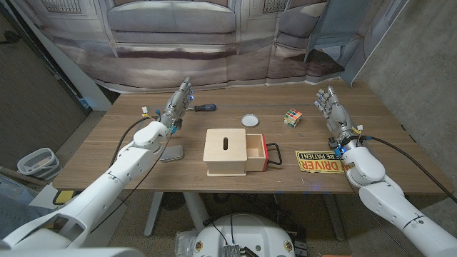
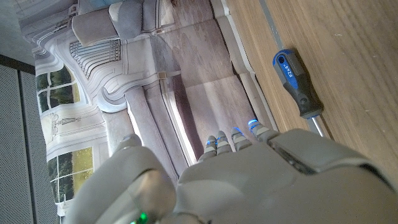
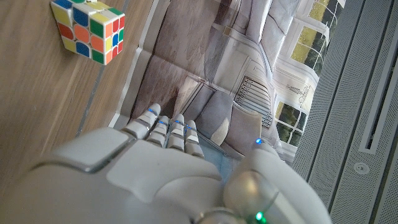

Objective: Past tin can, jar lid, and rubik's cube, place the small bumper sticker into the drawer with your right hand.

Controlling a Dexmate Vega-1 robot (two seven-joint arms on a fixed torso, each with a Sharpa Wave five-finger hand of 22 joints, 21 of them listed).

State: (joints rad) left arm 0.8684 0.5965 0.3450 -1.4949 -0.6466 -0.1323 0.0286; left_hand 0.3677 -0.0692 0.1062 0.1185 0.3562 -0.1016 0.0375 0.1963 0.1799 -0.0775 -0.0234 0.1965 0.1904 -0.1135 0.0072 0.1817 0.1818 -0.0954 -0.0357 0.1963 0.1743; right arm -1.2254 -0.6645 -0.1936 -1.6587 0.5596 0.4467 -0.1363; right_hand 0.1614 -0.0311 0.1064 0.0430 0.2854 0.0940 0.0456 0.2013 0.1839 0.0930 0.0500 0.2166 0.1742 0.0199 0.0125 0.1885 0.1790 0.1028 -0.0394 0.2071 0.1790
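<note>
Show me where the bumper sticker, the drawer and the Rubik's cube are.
bumper sticker (image 1: 318,161): head view, its yellow middle.
drawer (image 1: 255,153): head view, its pulled-out red part.
Rubik's cube (image 3: 88,30): right wrist view, its coloured face.

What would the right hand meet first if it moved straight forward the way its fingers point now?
Probably nothing on the table: the right hand points toward the far edge and the backdrop. The rubik's cube lies to its left, apart, though depth is unclear.

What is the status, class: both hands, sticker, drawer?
Left robot hand and right robot hand open, raised. Yellow-and-black bumper sticker flat on table, untouched. Red drawer of pale wooden box slightly open.
</note>
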